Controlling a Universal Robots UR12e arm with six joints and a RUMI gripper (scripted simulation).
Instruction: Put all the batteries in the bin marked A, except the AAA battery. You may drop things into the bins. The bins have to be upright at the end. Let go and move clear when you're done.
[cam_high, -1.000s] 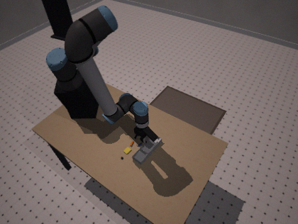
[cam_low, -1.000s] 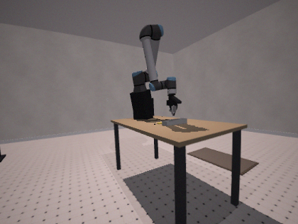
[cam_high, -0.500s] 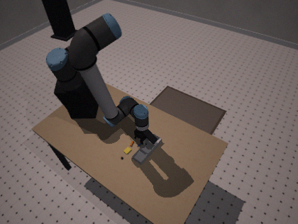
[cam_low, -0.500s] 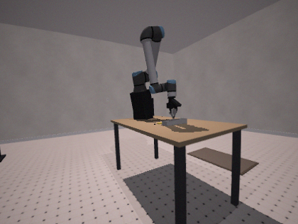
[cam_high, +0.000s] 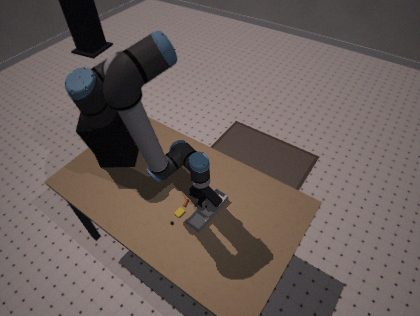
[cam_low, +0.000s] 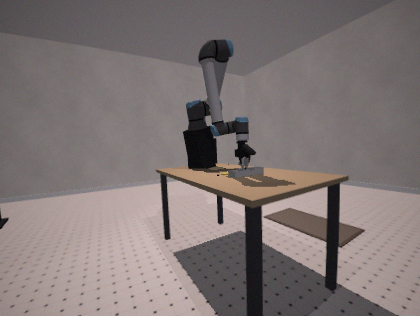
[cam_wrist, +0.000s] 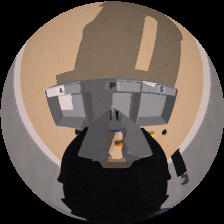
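A grey row of three bins stands on the table, marked A, P and S in the wrist view; bin A is at the left there. My gripper hovers just above the bins, over the middle one, with its fingers shut. I see nothing plainly held between them. An orange battery, a yellow battery and a small black round cell lie on the table beside the bins.
The wooden table carries the robot's black base at its far left corner. A brown mat lies on the floor beyond the table.
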